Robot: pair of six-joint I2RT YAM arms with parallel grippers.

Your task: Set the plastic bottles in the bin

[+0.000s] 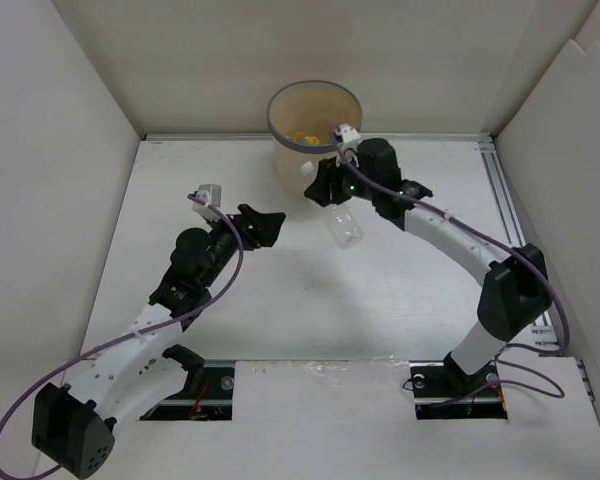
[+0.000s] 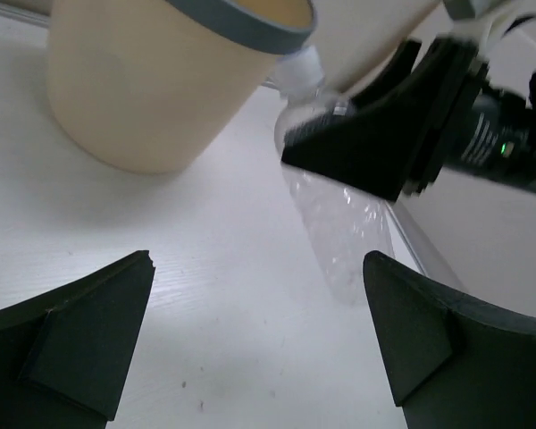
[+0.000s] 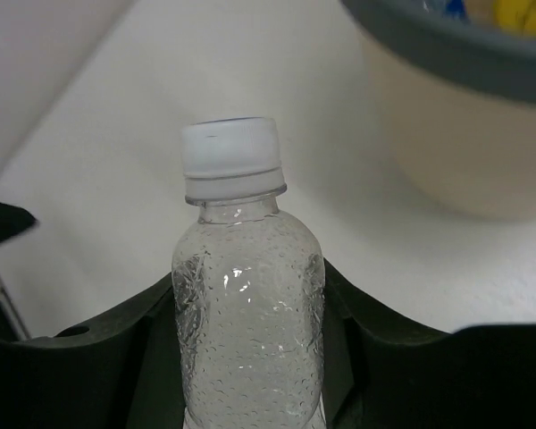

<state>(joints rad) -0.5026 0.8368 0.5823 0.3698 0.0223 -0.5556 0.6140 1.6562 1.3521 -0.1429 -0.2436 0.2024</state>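
Observation:
My right gripper (image 1: pixel 332 188) is shut on a clear, unlabelled plastic bottle (image 1: pixel 345 228) with a white cap (image 3: pixel 230 156), its fingers pressed against both sides of the body (image 3: pixel 248 340). The bottle is tilted, with its cap towards the bin (image 1: pixel 292 165), just in front of the bin's wall. The bin is round and beige with a grey rim (image 3: pixel 447 63). Inside it I see yellow (image 1: pixel 300 135) and blue labelled bottles. My left gripper (image 1: pixel 270 222) stands open over the table to the left, with nothing between its fingers (image 2: pixel 89 331), and faces the held bottle (image 2: pixel 339 223).
White walls enclose the table on three sides, and the bin (image 2: pixel 143 89) stands against the back wall. A metal rail (image 1: pixel 505 205) runs along the table's right edge. Both arm bases sit at the near edge.

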